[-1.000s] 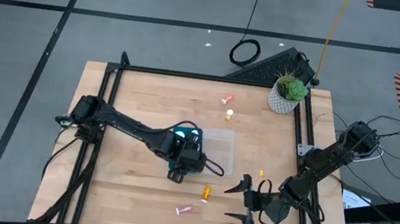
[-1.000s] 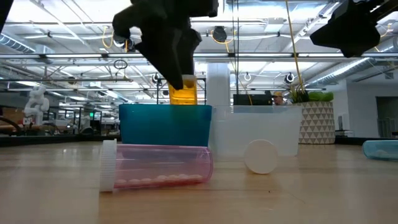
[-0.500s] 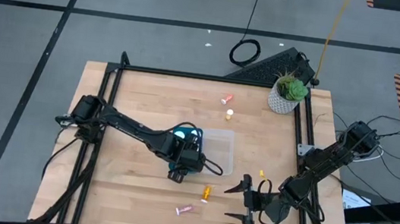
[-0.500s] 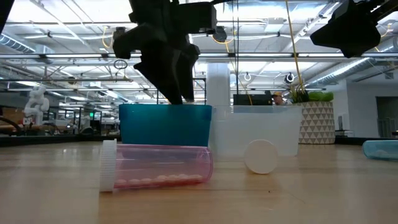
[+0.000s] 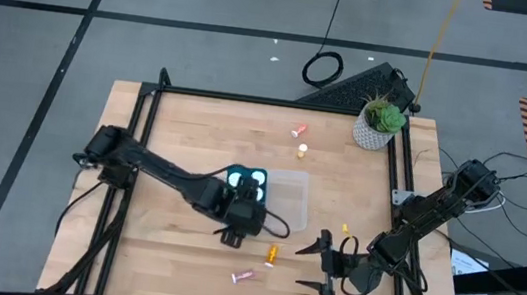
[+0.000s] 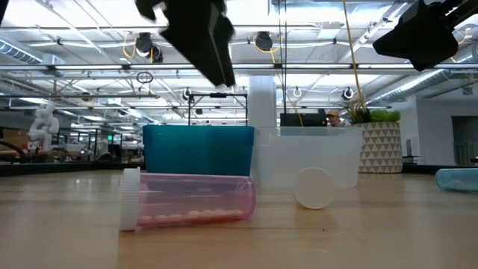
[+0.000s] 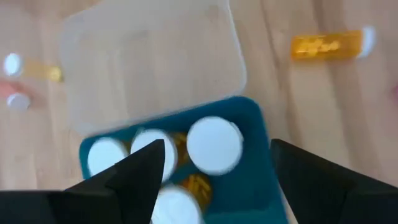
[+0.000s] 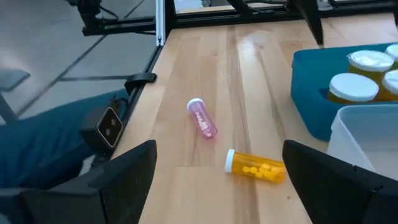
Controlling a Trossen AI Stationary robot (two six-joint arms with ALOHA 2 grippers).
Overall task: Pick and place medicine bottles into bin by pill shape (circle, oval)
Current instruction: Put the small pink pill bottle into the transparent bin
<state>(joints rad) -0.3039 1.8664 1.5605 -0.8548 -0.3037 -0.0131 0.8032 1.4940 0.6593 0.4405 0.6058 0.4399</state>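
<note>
**Teal bin holds capped bottles, left tool empty above it**

We see our left tool (image 5: 237,227) hanging over the near edge of the teal bin (image 5: 245,180) at mid-bench, its fingers (image 7: 140,174) spread wide with nothing between them. Inside the bin stand several amber bottles (image 7: 214,145) with white caps. A clear bin (image 5: 290,197) sits touching the teal one, on the side toward the potted plant (image 5: 380,123).

On the wooden bench (image 5: 175,127), an orange bottle (image 5: 271,255) and a pink bottle (image 5: 243,277) lie on their sides near the front edge. A slim blue bottle (image 5: 344,229) lies near our right tool (image 5: 322,267), which waits at the front right, open and empty. Two more bottles (image 5: 300,140) rest well behind the bins.
</note>
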